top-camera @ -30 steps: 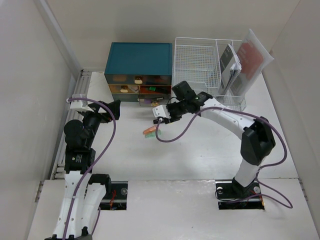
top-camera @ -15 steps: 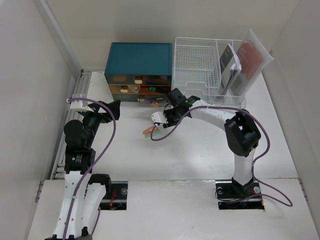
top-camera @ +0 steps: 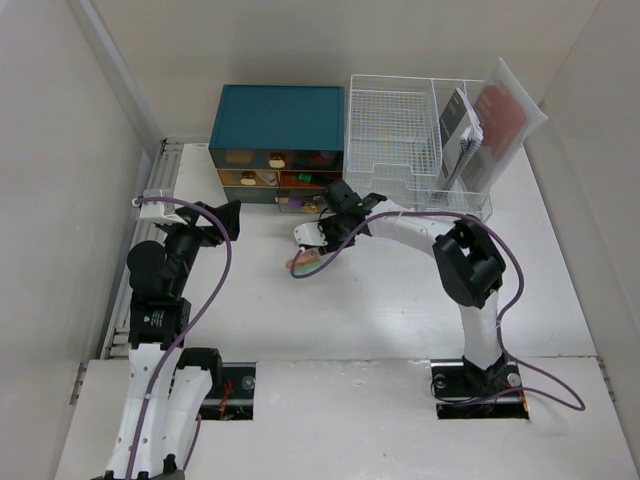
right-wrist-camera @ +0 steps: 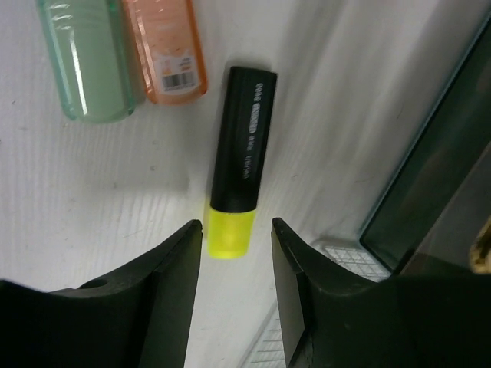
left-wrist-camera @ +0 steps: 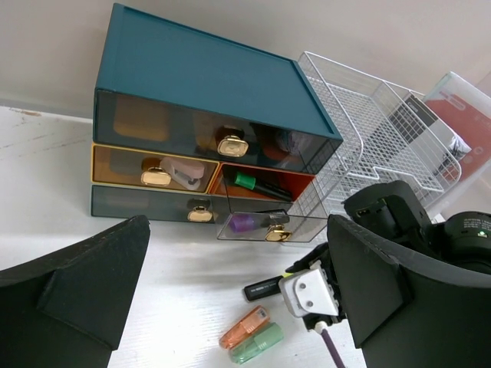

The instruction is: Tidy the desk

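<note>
On the white desk (top-camera: 400,300) lies a black highlighter (right-wrist-camera: 242,153) with a yellow cap (right-wrist-camera: 229,230), in front of the teal drawer box (top-camera: 278,115). An orange capsule (right-wrist-camera: 165,50) and a green capsule (right-wrist-camera: 88,61) lie side by side just in front of it. My right gripper (right-wrist-camera: 236,253) is open, low over the desk, with its jaws either side of the yellow cap and not touching it. It also shows in the top view (top-camera: 318,235). My left gripper (top-camera: 225,218) is open and empty, held to the left and looking at the drawers.
The drawer box (left-wrist-camera: 199,69) has its bottom right clear drawer (left-wrist-camera: 253,225) pulled out a little, with a purple item inside. A white wire-mesh rack (top-camera: 395,120) with notebooks (top-camera: 460,130) stands right of it. Walls close in on both sides.
My right gripper has moved left and down toward the highlighter, close to the drawer box. The left arm has not moved. The capsules lie where they were.
</note>
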Tool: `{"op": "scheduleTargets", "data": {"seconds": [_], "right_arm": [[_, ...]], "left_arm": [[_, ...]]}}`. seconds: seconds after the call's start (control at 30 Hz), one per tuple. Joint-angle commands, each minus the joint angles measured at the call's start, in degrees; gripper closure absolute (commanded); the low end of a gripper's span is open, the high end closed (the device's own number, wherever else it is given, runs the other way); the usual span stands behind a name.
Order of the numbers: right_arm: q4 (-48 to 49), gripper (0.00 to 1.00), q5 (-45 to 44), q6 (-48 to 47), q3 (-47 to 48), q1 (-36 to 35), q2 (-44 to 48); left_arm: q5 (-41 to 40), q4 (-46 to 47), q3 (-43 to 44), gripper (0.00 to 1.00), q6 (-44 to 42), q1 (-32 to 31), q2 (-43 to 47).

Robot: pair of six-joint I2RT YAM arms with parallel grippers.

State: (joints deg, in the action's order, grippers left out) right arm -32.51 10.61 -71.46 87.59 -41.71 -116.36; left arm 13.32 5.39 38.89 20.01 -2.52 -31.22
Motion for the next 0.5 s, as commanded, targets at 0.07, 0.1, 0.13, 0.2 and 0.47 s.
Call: {"op": "scheduleTargets", "data": {"seconds": [0.07, 0.1, 0.13, 0.2, 0.47], "right_arm": [[-0.9, 0.53, -1.9, 0.8, 5.8, -1.1, -2.2], [-0.9, 0.53, -1.9, 0.8, 6.5, -1.1, -2.7], [-1.5, 0.53, -2.4, 0.8, 6.5, -1.1, -2.7], [-3.0, 0.52, -2.4, 0.8, 8.3, -1.1, -3.4], [-7.7, 0.49, -2.4, -0.9, 11.0, -1.1, -6.2]], "left_arm": [[0.9, 3.5, 0.0, 0.0, -0.1, -0.2, 1.2], [0.9, 3.5, 0.0, 0.0, -0.1, -0.2, 1.3], [0.9, 3.5, 0.0, 0.0, -0.1, -0.2, 1.3], [0.9, 3.5, 0.0, 0.0, -0.1, -0.2, 1.3], [0.9, 3.5, 0.0, 0.0, -0.1, -0.2, 1.8]]}}
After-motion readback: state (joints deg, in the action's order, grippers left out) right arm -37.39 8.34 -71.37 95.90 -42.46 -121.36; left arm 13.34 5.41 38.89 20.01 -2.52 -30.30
